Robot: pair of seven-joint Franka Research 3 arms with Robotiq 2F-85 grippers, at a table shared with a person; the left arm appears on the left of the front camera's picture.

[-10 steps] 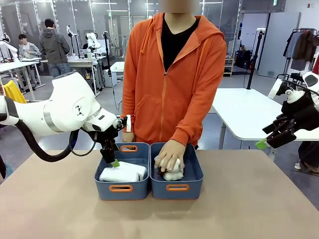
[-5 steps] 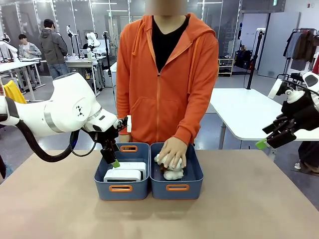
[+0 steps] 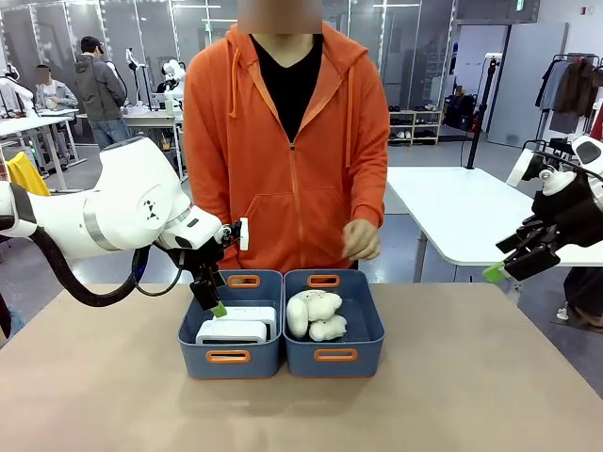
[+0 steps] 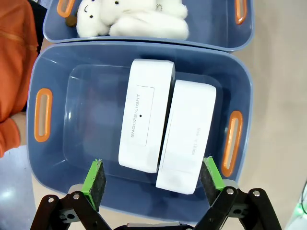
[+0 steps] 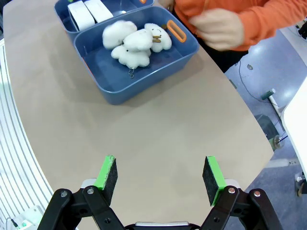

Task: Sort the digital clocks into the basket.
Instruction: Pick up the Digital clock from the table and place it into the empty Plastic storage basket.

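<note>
Lying side by side in the left blue rectangular plastic basket with orange-rimmed handle slots (image 3: pixel 231 356) are the two white rounded-rectangular plastic digital clocks (image 4: pixel 165 123). In the left wrist view the clock nearer the basket's middle (image 4: pixel 145 115) shows a back panel with the print "SNOOZE/LIGHT", and the second clock (image 4: pixel 188 136) touches it along its long side and sits closer to one handle slot. Neither LCD face can be seen from this view. In the front view the near clock (image 3: pixel 232 331) lies close to the basket's front wall and the other clock (image 3: pixel 247 314) is just behind it.

The left gripper (image 3: pixel 216 303) hangs above the far left part of this basket, and its green pads are spread wide apart with nothing between them; in the left wrist view the left gripper (image 4: pixel 152 178) stands over the basket's rim and is apart from both clocks.

The second blue plastic basket of the same kind (image 3: pixel 334 356) stands touching the first one on its right. It holds fluffy cream-white plush toys (image 3: pixel 315 314), piled together toward its far side.

The person in an orange hooded jacket (image 3: pixel 287 160) stands at the far side of the light brown table (image 3: pixel 471 395), with one hand (image 3: pixel 360 239) raised above the second basket, its fingers loosely curled and holding nothing.

The right gripper (image 3: pixel 497 270) stays off to the right, beyond the table's edge. In the right wrist view the right gripper (image 5: pixel 160 176) has its green pads wide apart and empty, above bare table.
</note>
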